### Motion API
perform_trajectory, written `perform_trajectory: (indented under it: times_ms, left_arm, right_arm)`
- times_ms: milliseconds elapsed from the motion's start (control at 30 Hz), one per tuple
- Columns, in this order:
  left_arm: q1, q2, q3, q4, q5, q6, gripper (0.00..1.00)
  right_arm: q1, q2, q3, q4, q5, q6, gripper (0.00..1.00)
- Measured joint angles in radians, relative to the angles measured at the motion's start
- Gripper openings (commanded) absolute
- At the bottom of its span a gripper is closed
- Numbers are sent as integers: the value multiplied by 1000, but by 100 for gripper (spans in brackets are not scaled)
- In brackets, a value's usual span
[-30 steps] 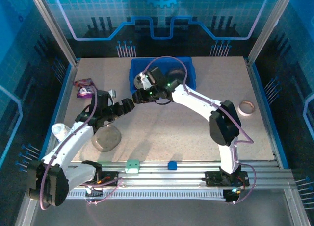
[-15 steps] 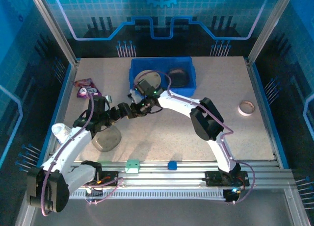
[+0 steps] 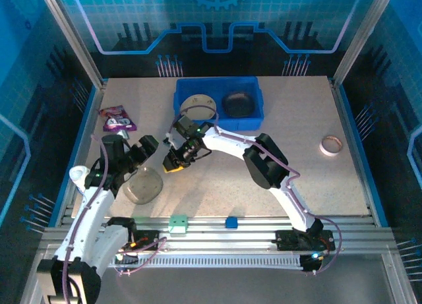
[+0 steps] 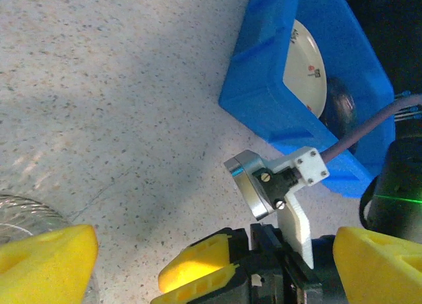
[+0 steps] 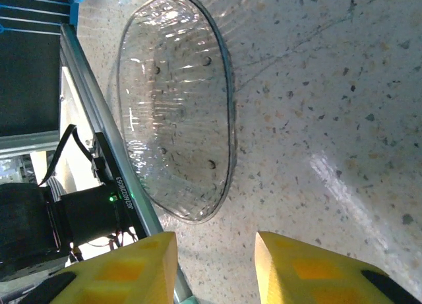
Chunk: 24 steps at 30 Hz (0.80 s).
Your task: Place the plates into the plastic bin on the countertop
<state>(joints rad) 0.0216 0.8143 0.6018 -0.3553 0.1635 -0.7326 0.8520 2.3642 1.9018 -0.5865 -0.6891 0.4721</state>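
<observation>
We poise our right gripper (image 5: 214,241), part-spread and empty, beside the smoky translucent round plate (image 5: 175,106), likely for grasping; left gripper (image 4: 216,238) gapes wide.

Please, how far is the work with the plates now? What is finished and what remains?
Done: a cream plate and a dark plate lie in the plastic bin. In hand: nothing; the left gripper and the right gripper are both open and empty, close to the clear plate. Left: that clear plate, which lies on the countertop, must go into the bin.
</observation>
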Motion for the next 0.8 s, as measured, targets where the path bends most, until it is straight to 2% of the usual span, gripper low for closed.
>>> perform_trajectory:
  times_ms: [300,800]
  left_arm:
    - [47,-40,-56,1,26,-31,94]
    - [68,-83,-89,1,51,-33,94]
  right_arm:
    - [13,98,107,-38,-21,-2,35]
    - [34,196,236,-106,-34,-3,32]
